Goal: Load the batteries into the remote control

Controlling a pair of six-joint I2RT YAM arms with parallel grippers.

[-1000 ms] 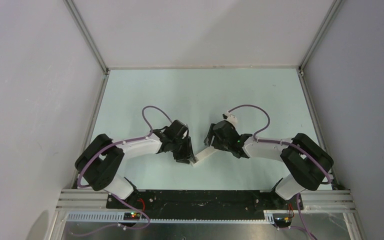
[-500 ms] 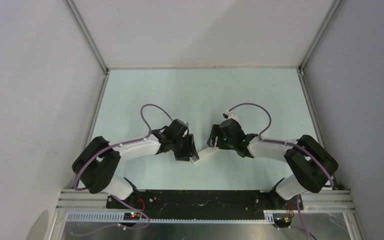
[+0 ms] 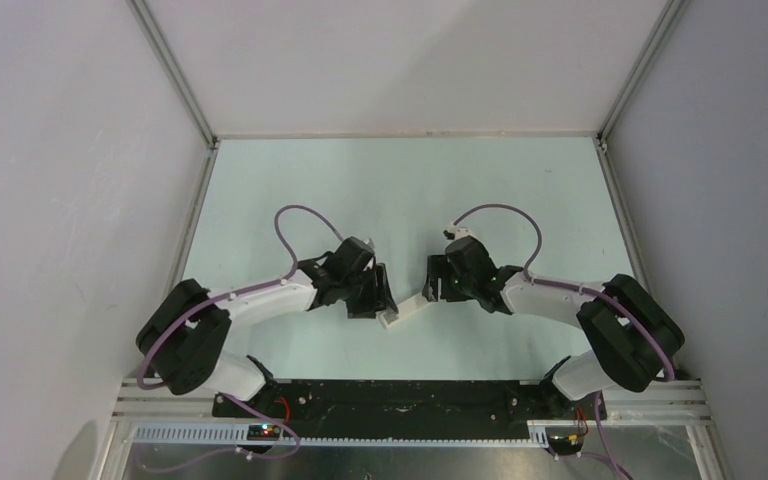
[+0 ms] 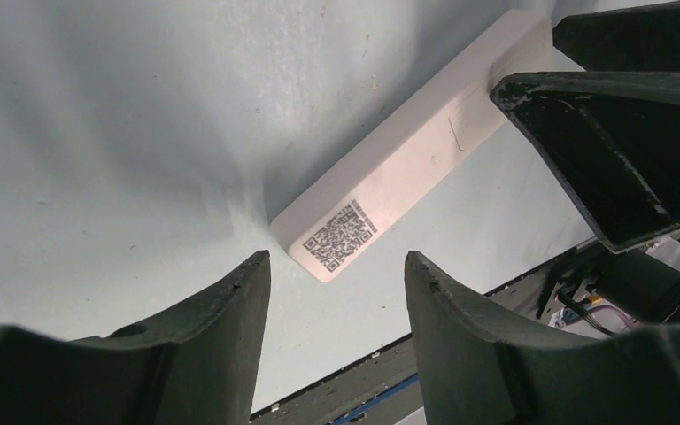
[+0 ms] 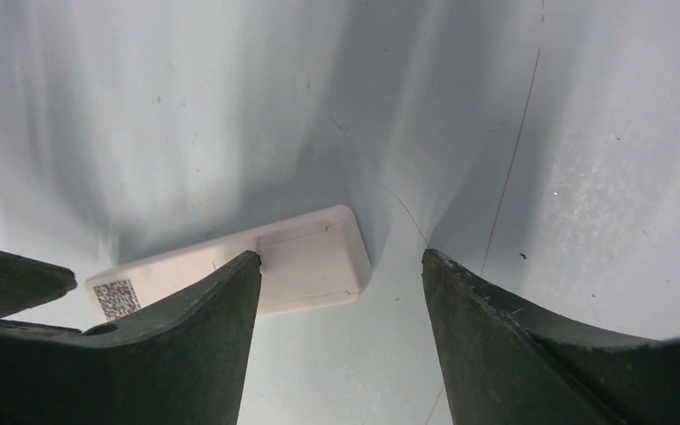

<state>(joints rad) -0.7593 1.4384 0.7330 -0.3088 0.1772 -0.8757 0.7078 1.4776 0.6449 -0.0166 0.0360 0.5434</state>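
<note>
The remote control [image 3: 403, 310] lies flat on the pale tabletop [image 3: 300, 180], back face up, a little toward 6 o'clock of the centre. Its long axis runs from roughly 8 o'clock to 2 o'clock between the two arms. The left jaws stand released, parted over the 8 o'clock end where the QR label [image 4: 340, 235] sits. That end shows in the gap between the fingers [image 4: 221, 336], and neither one presses on it. The right jaws are likewise released and hang above the 2 o'clock end, where a thin seam outlines the bay cover [image 5: 310, 257]. One of the right fingers [image 5: 186, 336] overlaps the remote's edge in the wrist view, though nothing is gripped. No batteries appear in any view, so where they are cannot be told. The cover looks shut, so the step in hand is probably steadying the remote and getting that cover off. To do it well, the left jaws should come down square across the narrow width at the label end and close gently. That pins the bar without tilting it or skating it across the smooth tabletop. The right jaws should stay clear until the bar is held, then work only on the cover panel, pushing along the long axis, not prying upward. The two sets of jaws are near each other over a short object, so the chief risk is a collision or a sideways nudge that spins the remote.
</note>
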